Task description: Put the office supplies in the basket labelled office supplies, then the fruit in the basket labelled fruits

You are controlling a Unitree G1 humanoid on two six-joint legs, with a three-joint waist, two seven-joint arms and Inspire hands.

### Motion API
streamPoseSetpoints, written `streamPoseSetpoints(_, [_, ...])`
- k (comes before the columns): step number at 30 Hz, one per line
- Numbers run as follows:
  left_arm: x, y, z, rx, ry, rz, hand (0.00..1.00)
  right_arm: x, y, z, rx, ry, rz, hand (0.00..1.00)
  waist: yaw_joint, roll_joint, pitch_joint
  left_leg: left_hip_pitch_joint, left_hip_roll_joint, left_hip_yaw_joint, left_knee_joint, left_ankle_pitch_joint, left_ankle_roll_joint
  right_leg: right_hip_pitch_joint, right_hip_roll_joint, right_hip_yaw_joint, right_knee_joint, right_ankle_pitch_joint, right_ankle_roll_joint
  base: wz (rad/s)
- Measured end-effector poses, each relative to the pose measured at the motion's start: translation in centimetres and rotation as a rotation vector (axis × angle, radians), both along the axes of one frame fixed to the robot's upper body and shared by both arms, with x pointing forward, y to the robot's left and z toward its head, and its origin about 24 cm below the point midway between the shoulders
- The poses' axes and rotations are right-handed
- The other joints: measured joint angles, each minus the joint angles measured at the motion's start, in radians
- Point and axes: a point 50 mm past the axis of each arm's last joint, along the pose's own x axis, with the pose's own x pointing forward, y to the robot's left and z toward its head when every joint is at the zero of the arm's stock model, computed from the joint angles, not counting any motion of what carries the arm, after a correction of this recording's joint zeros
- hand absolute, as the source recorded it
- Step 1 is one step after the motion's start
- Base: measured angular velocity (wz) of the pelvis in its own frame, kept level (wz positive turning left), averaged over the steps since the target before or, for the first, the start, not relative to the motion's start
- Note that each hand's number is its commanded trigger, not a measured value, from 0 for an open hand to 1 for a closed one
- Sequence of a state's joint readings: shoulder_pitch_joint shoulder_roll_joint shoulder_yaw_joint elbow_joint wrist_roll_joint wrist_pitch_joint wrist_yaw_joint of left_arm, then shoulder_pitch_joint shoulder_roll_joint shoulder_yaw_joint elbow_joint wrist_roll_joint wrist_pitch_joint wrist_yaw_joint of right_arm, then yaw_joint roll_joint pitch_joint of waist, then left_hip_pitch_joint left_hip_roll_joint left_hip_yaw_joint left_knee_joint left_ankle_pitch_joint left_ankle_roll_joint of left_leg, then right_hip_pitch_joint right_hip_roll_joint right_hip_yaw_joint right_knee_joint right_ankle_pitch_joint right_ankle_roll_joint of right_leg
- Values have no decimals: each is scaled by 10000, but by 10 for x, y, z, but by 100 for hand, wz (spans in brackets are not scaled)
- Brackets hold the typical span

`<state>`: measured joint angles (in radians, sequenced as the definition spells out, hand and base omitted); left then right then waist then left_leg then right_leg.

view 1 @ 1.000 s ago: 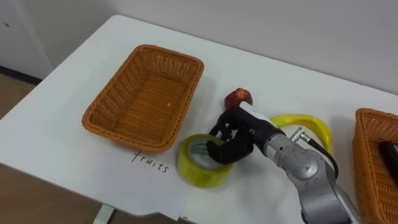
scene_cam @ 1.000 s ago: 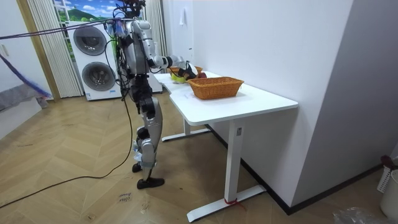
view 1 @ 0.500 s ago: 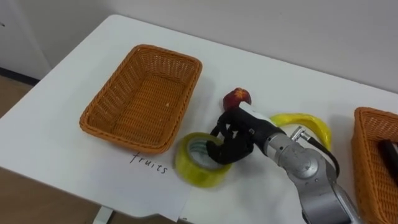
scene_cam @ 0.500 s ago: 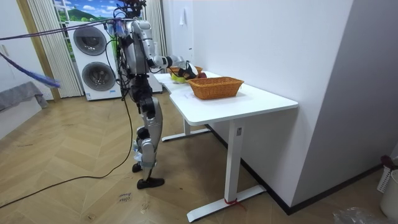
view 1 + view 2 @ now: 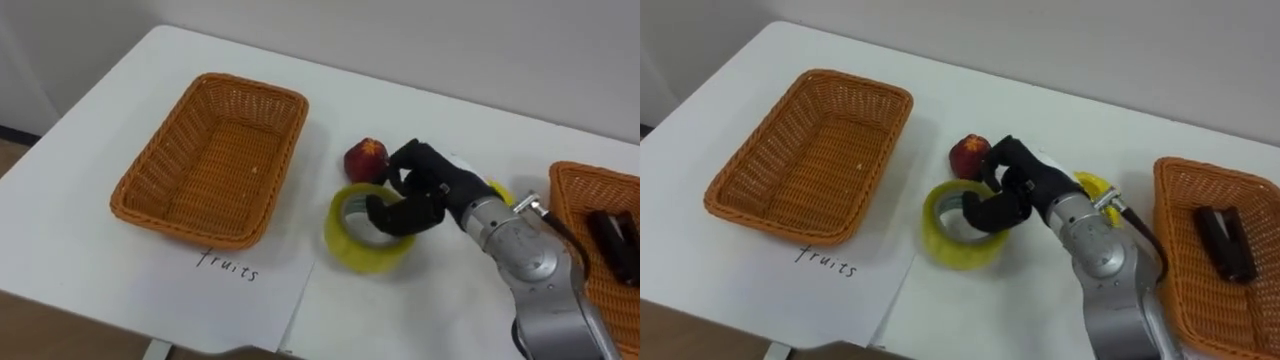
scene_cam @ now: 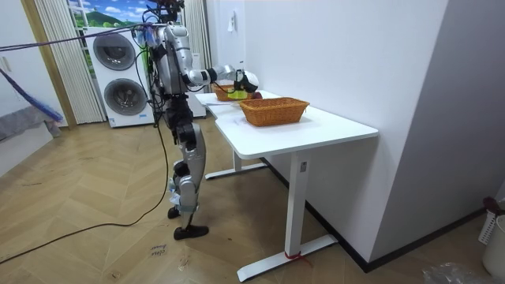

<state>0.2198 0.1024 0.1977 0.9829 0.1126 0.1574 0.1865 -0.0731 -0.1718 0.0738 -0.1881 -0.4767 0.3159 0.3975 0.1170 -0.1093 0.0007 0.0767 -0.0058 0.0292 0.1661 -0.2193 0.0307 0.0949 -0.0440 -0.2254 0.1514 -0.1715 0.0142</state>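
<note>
Over the white table (image 5: pixel 335 115), the right hand (image 5: pixel 418 190) is matte black with segmented fingers. Behind it, the forearm is a smooth silver-grey cylinder with a small metal fitting and a black cable looping at the wrist. Beside the table, the torso is dark, the legs silver-grey.

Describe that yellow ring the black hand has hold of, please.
The wide yellow roll of tape is a thick ring with a paler inner core and looks like glossy plastic. It is tilted, opening facing up, over the white table, just in front of the small red apple. The robot's black right hand curls its fingers through the hole, gripping the far wall.
</note>
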Motion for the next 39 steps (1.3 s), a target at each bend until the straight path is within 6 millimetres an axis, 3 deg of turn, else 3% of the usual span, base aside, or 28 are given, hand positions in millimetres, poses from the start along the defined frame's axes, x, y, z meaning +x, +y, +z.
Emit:
streamPoseSetpoints(8, [-2,4,1,115,-65,244,0,1,-19,6,-216,-228,-692,100,-64,-11,-1,55,63,156,-24,-2,1,4,24,89,24,10,17,-3])
streamPoseSetpoints(17, [-9,5,0,103,-45,441,0,-2,-23,20,55,-950,-690,100,-94,-46,-28,55,84,284,-21,-2,-3,-65,50,257,13,11,17,-4])
streamPoseSetpoints(21, [-20,6,-2,74,286,643,0,-3,-25,31,592,-1618,-804,100,-241,-111,-64,66,87,331,-21,-2,-3,-50,44,275,13,11,17,-1])
streamPoseSetpoints(28, [-34,6,-2,110,650,764,0,-7,-46,37,926,-2476,-2079,100,-446,-280,-58,59,88,332,-3,-2,-2,-49,28,263,18,16,25,0])
streamPoseSetpoints(39, [-39,9,0,463,768,812,0,-17,-84,45,920,-3453,-4089,100,-1090,-20,28,110,108,475,-48,-6,0,-142,39,331,166,28,41,-4])
